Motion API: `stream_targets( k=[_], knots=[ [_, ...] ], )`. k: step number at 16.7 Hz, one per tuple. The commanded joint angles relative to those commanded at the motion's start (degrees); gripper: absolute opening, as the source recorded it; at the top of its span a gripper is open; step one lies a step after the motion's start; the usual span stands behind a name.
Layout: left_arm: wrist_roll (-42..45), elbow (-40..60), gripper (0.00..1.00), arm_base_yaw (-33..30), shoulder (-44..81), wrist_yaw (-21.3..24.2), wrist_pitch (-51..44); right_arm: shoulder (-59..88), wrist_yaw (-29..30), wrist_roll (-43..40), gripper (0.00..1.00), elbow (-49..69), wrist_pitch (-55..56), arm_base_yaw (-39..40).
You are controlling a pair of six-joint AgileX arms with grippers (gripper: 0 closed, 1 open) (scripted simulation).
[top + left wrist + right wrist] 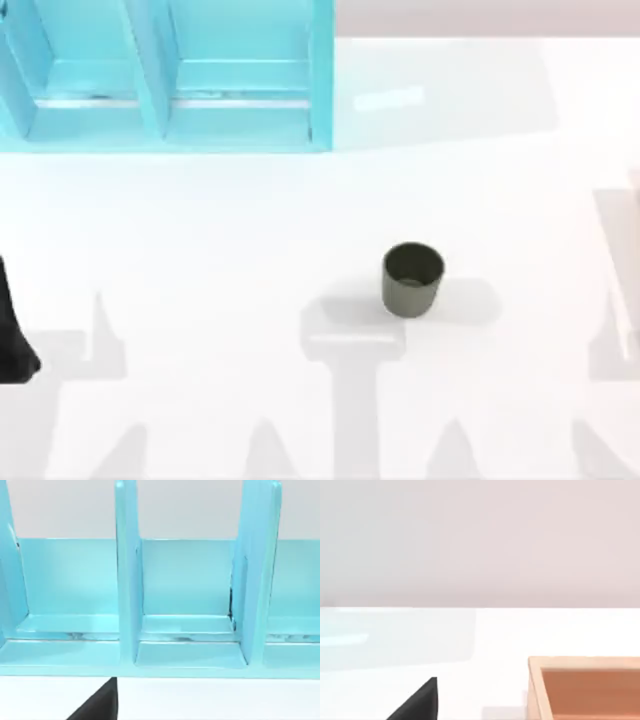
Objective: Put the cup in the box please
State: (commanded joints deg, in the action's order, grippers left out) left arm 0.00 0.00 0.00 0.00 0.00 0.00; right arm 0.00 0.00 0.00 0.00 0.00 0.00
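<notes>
The cup (413, 280), small, dark olive-grey and handleless, stands upright on the white table a little right of centre, with nothing touching it. The box (534, 690) is a light wooden open box; one corner and its orange-brown inside show in the right wrist view, on the table ahead of my right gripper (417, 702). A dark part of my left arm (15, 335) sits at the table's left edge, far from the cup. A black tip of my left gripper (97, 705) faces the blue shelf.
A light blue shelf unit (160, 90) with upright dividers (127, 580) stands at the table's back left. Open white tabletop lies between it and the cup. Grey arm shadows fall across the front of the table.
</notes>
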Motion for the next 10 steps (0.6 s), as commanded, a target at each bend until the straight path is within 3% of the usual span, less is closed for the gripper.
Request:
stream_targets(
  k=[5,10],
  knots=[
    [0.0,0.0,1.0,0.0,0.0,0.0,0.0,3.47,-0.29,2.75,1.0,3.45,-3.42,1.13],
    [0.0,0.0,1.0,0.0,0.0,0.0,0.0,21.35,-1.05,13.72,1.0,20.42,-19.56,5.82]
  ],
)
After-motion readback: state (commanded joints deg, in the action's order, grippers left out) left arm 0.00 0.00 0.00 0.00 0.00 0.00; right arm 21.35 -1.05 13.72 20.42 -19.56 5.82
